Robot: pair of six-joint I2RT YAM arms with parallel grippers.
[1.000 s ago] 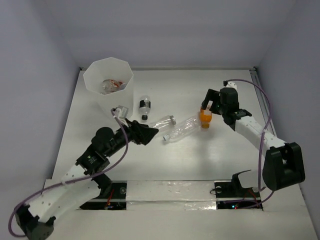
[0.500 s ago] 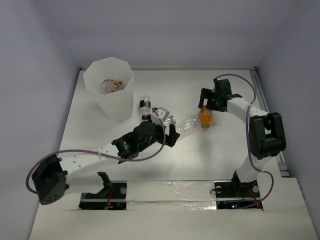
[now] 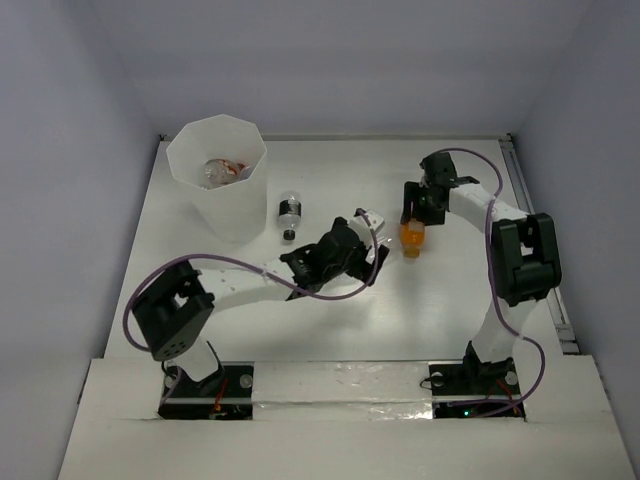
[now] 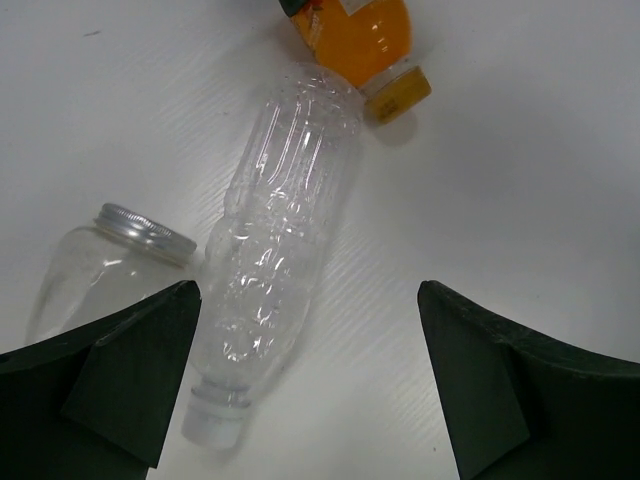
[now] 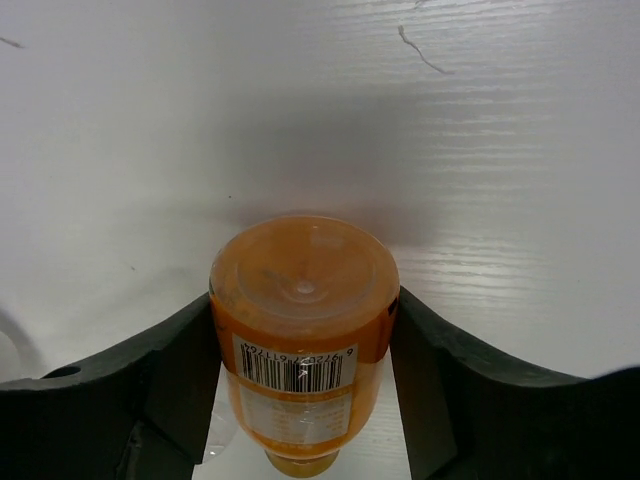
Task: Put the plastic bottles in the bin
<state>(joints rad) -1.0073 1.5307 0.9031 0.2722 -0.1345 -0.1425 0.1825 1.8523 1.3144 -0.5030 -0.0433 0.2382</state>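
Right gripper (image 3: 413, 208) grasps orange bottle (image 5: 300, 290); left gripper (image 4: 307, 292) spread over clear bottle (image 4: 275, 250). Next: lift, carry to bin (image 3: 190, 180), desk's far-left corner.

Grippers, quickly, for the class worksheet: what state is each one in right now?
Left gripper: open over the clear bottle, nothing held.
Right gripper: closed on the orange bottle.

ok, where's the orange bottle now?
Top view, right of centre: the small orange plastic bottle lies between the fingers of the right pincer, cap near the clear ribbed bottle.
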